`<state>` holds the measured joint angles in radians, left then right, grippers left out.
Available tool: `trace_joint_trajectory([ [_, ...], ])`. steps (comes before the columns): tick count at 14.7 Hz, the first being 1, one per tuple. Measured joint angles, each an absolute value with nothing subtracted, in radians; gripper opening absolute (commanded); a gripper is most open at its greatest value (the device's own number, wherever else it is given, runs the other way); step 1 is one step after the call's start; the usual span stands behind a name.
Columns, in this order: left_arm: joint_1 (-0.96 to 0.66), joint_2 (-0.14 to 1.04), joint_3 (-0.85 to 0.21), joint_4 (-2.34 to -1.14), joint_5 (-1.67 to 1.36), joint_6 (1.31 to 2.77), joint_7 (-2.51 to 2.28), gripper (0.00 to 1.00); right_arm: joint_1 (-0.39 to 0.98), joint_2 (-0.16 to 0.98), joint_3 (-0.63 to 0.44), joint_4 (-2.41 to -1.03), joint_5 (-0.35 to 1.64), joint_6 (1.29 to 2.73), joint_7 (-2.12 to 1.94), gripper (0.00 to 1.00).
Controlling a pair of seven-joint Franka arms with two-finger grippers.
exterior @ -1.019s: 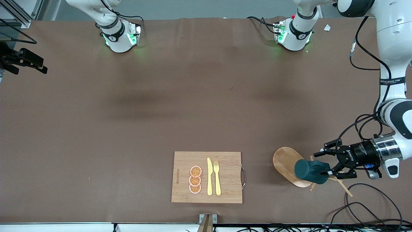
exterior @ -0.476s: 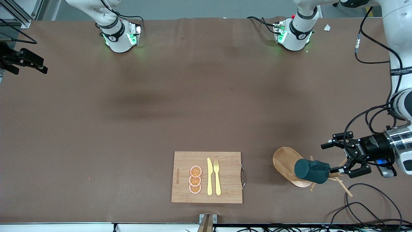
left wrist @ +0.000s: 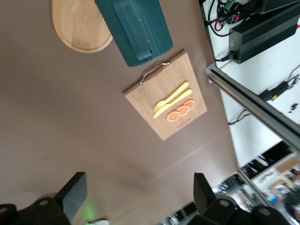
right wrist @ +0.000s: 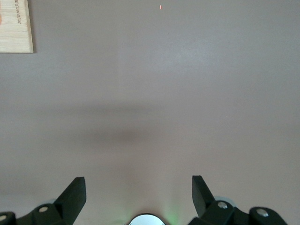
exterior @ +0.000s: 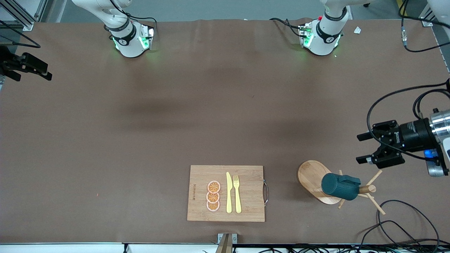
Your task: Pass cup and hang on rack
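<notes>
The dark teal cup (exterior: 339, 187) hangs tilted on a peg of the light wooden rack (exterior: 309, 175), which stands near the front camera toward the left arm's end of the table. My left gripper (exterior: 358, 148) is open and empty, up in the air over bare table beside the rack, apart from the cup. In the left wrist view the cup (left wrist: 136, 28) and the rack's oval base (left wrist: 77, 28) show past the open fingers of the left gripper (left wrist: 139, 192). My right gripper (right wrist: 139, 187) is open and empty over bare table; it is at the left edge of the front view.
A bamboo cutting board (exterior: 246, 175) with a yellow knife, a fork and orange slices lies beside the rack toward the table's middle. Its corner shows in the right wrist view (right wrist: 16, 28). Black cables (exterior: 397, 218) lie at the table's edge by the rack.
My left gripper has let go of the cup, opened and drawn back and up from the rack. The cup stays hanging on the peg.
</notes>
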<state>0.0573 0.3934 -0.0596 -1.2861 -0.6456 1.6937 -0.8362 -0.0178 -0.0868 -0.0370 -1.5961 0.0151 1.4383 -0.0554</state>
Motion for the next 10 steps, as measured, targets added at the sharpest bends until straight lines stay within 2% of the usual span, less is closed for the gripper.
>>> trace_joint_trajectory([
  [5, 0.055, 0.288, -0.207, -1.287, -0.234, 1.599, -0.804, 1.0, -0.018, -0.087, -0.037, -1.596, 0.015, 1.438, -0.055, 1.0],
  [10, 0.053, 0.223, -0.23, -1.295, -0.092, 1.513, -0.586, 1.0, -0.018, -0.087, -0.037, -1.597, 0.015, 1.438, -0.055, 1.0],
])
